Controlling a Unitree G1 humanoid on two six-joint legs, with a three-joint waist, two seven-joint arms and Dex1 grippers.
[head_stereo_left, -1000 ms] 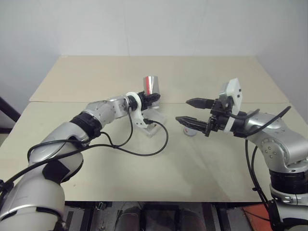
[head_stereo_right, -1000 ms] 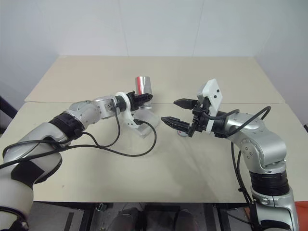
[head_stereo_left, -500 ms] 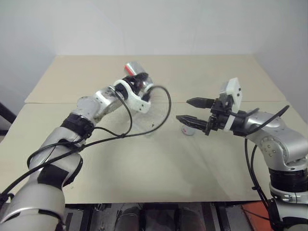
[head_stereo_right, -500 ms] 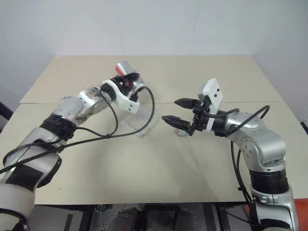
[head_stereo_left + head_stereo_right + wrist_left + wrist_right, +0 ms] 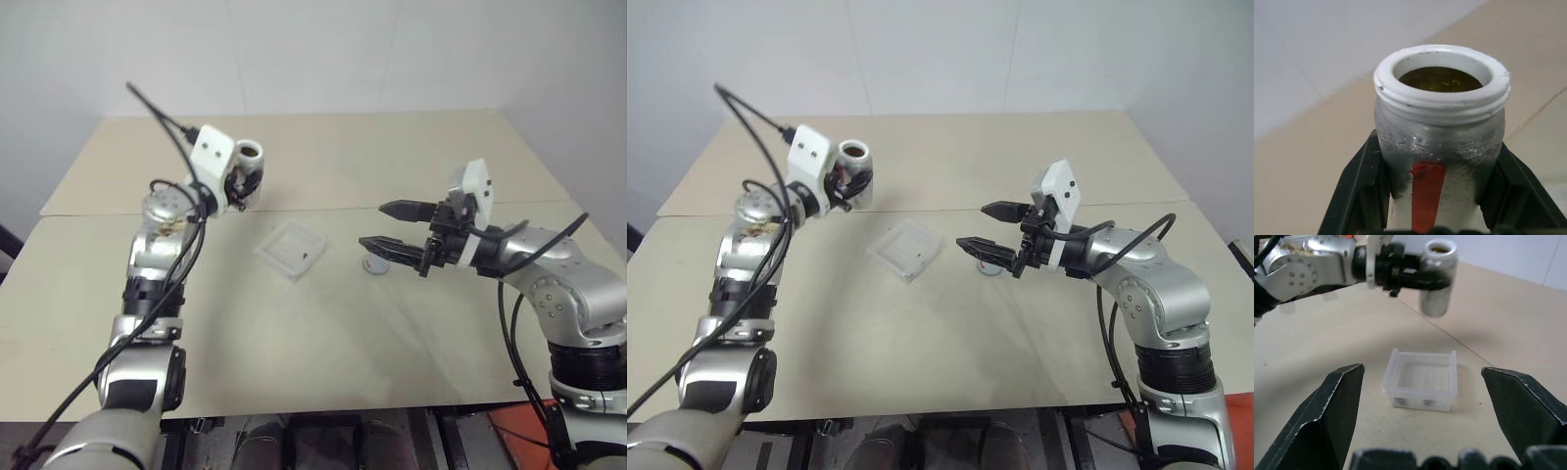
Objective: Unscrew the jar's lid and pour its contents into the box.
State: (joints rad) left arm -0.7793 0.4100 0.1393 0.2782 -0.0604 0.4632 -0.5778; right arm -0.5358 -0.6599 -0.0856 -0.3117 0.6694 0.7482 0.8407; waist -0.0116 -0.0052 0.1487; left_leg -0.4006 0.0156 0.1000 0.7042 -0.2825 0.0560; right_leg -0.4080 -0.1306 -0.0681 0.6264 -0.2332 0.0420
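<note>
We see the jar (image 5: 855, 157) upright, lidless, red-striped, pinched in our left claw (image 5: 848, 180) above the worktop's (image 5: 1019, 157) far left part. Our right claw (image 5: 985, 227) gapes wide over the lid (image 5: 991, 266), beside the box (image 5: 906, 249).

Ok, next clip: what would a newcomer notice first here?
The left end effector holds the open jar upright, high over the table's far left. The clear box sits mid-table with dark bits inside, while the right end effector hangs open over the small lid.
</note>
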